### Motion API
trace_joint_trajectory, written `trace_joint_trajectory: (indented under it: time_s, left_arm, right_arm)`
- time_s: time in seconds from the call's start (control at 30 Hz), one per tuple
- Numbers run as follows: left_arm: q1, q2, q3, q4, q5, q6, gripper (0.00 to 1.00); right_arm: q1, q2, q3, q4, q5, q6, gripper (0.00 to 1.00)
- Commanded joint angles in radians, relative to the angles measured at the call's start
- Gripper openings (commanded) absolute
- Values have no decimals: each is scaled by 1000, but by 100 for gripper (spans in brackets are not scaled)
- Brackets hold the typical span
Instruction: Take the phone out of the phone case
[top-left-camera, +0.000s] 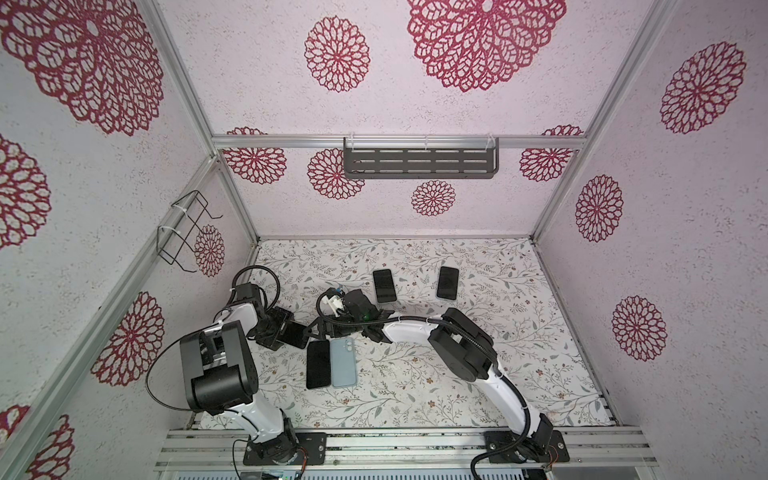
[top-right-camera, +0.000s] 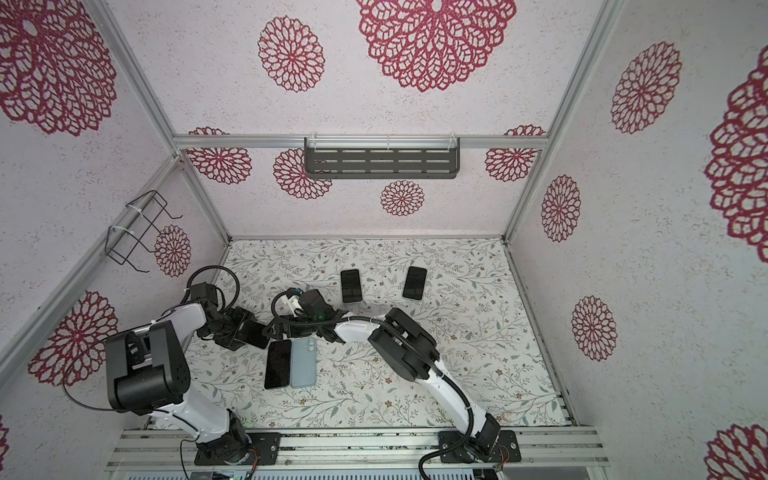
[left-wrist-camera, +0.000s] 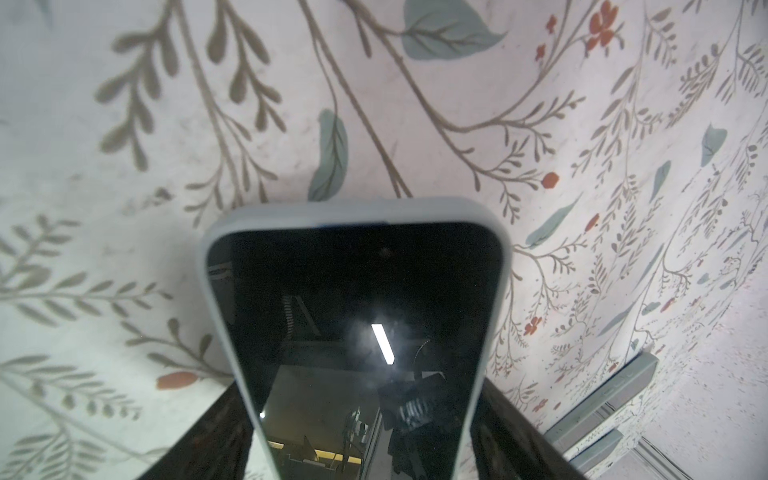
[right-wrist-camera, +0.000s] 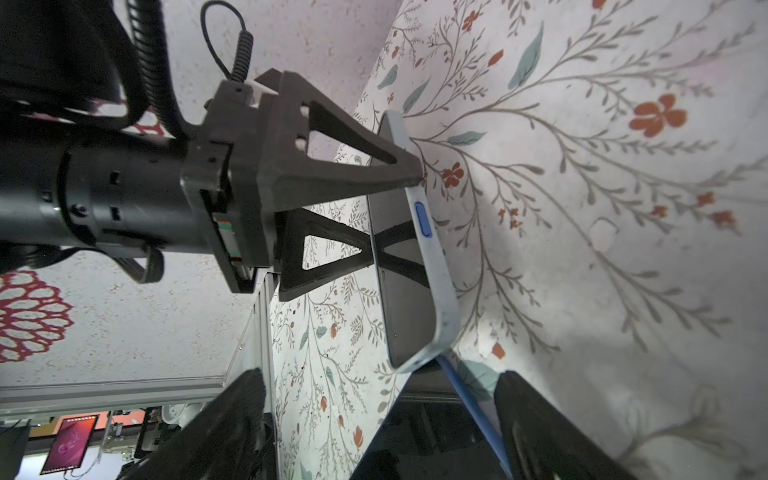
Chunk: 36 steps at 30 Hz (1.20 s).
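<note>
Toward nine o'clock above the table (top-left-camera: 457, 395) in a top view, the left gripper (right-wrist-camera: 395, 214) clamps the phone (right-wrist-camera: 405, 299) in its case (left-wrist-camera: 353, 212) by the long edges; the right gripper (right-wrist-camera: 380, 374) stands released at its three o'clock. Its screen (left-wrist-camera: 353, 291) seems slippery, the case soft: a free corner suits best.

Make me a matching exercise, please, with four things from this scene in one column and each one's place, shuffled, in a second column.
Things:
1. cased phone
2. flat pale blue case
3. slotted shelf
4. wire rack

Places:
A. hanging from the back wall's rail
B. lying on the table beside a black phone
C. zip-tied to the left wall's rail
D. clamped in the left gripper

Pairs: 1-D, 2-B, 3-A, 4-C.
</note>
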Motion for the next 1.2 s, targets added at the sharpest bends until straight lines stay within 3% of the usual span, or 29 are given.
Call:
trace_joint_trajectory:
  time_s: [0.0,0.2,0.63,0.8,1.0,1.17]
  left_arm:
    - [0,-25,-7,39,72,19,61]
    - [-1,-35,-4,56,116,23,60]
    - [-61,-126,-10,69,146,13,60]
    - [-128,-200,-3,86,151,22,70]
    - [-224,-341,15,158,129,18,97]
    - [-357,-449,61,274,63,50,97]
  right_arm:
    - [-3,16,72,-15,6,-15,85]
    - [-3,67,151,-45,10,-13,70]
    - [-6,54,189,-79,50,-19,18]
    - [-23,-78,32,-41,81,-30,0]
    - [-86,-356,-286,32,123,-42,0]
    - [-190,-655,-555,7,161,-77,0]
